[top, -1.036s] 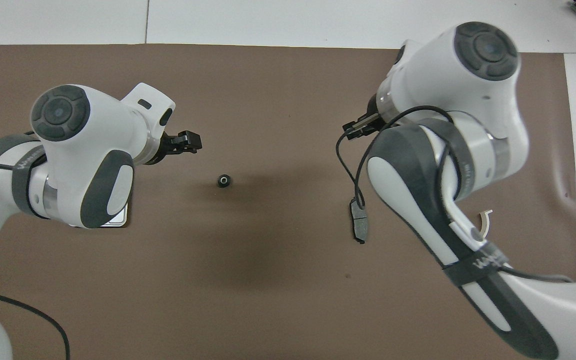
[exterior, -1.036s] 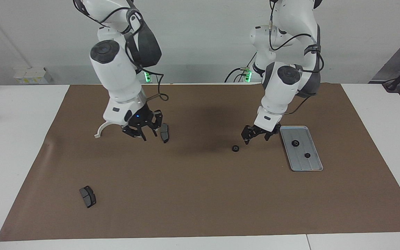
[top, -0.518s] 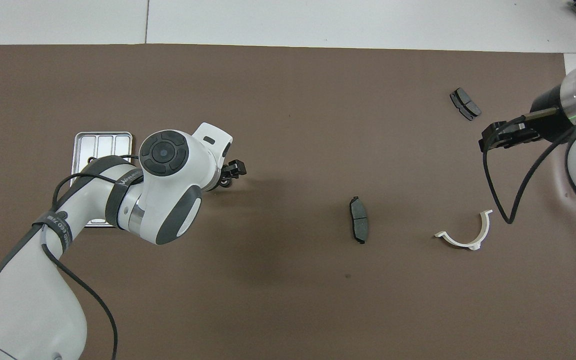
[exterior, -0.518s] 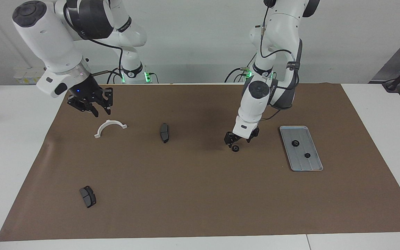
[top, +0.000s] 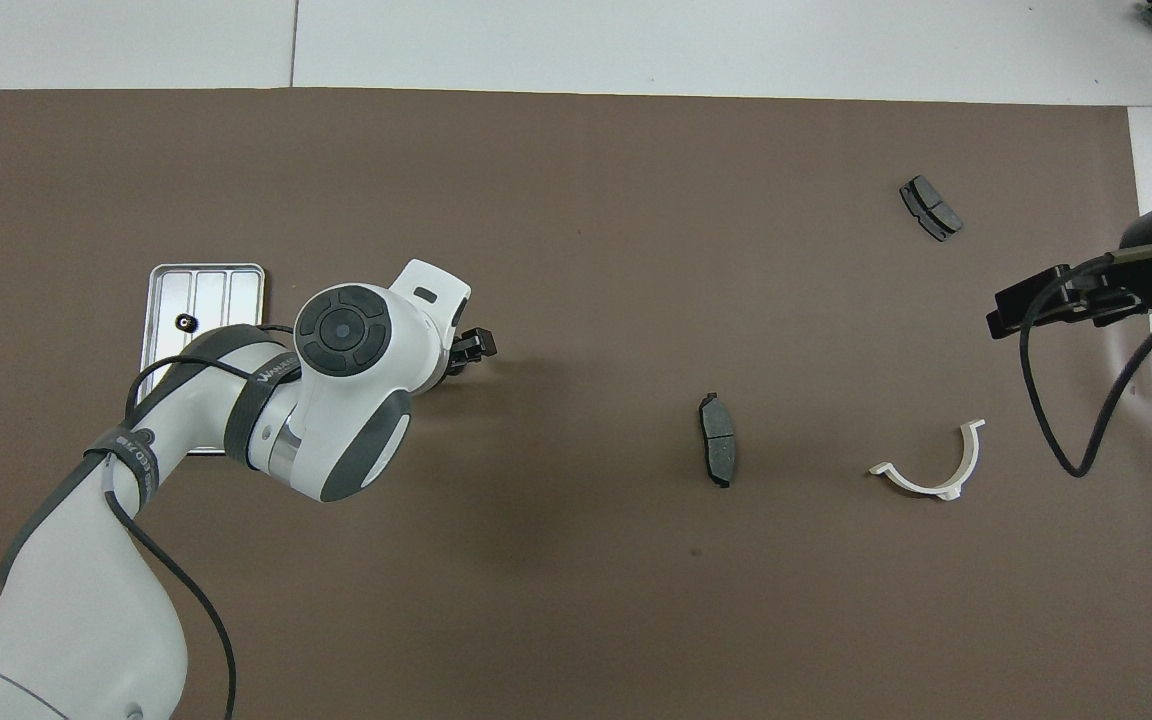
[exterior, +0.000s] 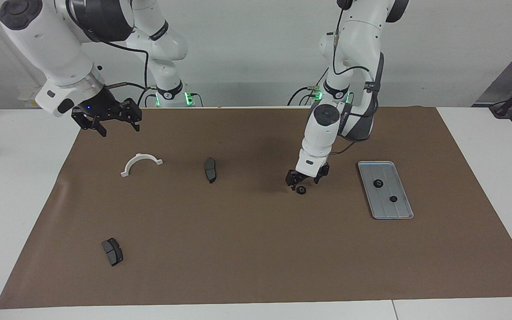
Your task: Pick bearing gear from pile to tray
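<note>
Low in the facing view, toward the right arm's end of the bench point(exterior: 20, 209), a dark brake pad point(exterior: 112, 251) is lying alone on the brown mat point(exterior: 256, 258), well apart from everything else.

Higher, around the middle of the frame, the left claw point(exterior: 302, 181) is hanging just over a small black gear point(exterior: 301, 190) that is sitting on the mat. Its fingers are standing spread to either side of the gear and are gripping nothing. Whether the tips are already touching the mat cannot be told.

Beside it, toward the left arm's end, the metal tray point(exterior: 405, 214) is already holding two gears point(exterior: 378, 182) point(exterior: 393, 198).

At about the same height, a second brake pad point(exterior: 210, 169) and a white half-ring bracket point(exterior: 140, 162) are lying toward the right arm's end.

In the upper corner of the frame at that end, the right claw point(exterior: 120, 126) is waiting in the air over the mat's edge, fingers spread and empty.

The step in hand looks like the pick of a third gear. The next move probably calls for sinking around it, squeezing squarely so the round part is not rolling away, then lifting and carrying it to a bare spot of the tray.
</note>
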